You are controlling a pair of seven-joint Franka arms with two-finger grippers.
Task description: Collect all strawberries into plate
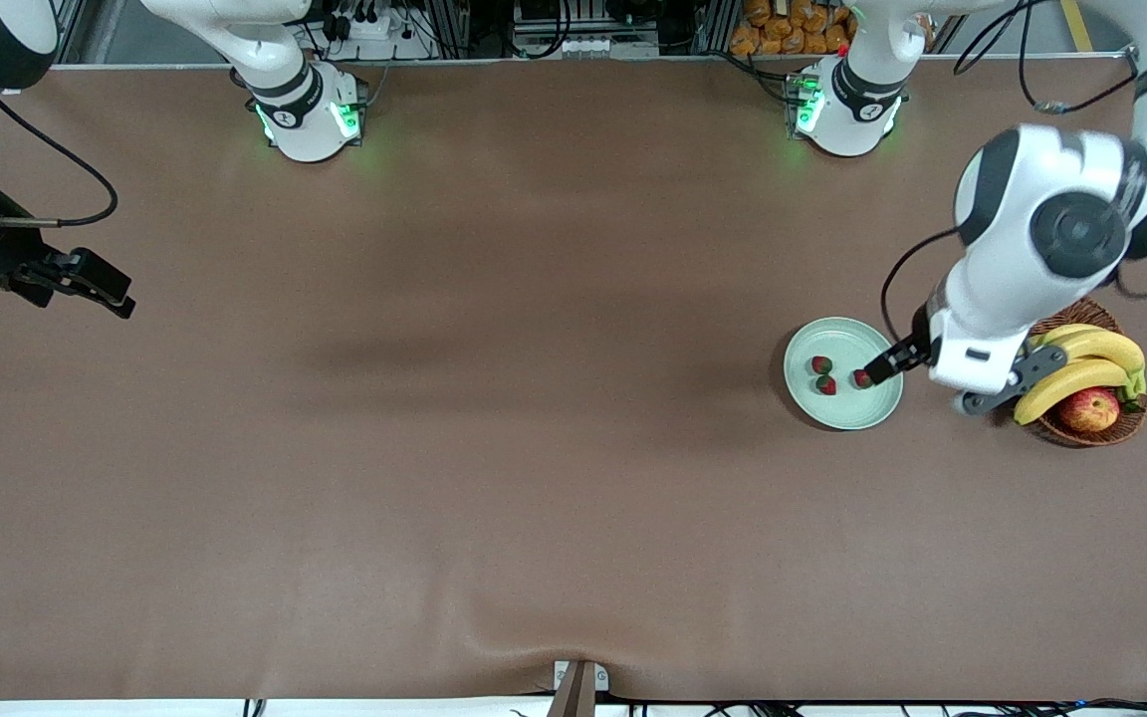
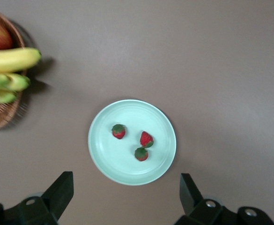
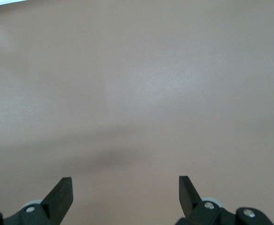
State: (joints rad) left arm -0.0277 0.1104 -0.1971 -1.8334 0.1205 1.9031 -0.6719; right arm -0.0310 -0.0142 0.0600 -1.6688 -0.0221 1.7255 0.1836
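Left gripper (image 2: 122,197) (open), three strawberries (image 2: 145,139) on plate (image 2: 127,173)

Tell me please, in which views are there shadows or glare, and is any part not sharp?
Front view: green glow at both arm bases, a broad soft shadow across the mid table, pale sheen nearer the camera. Left wrist view: plate and strawberries are sharp; the fruit basket throws a soft shadow. Right wrist view: bare table with a faint diagonal shadow band, nothing sharp to judge.
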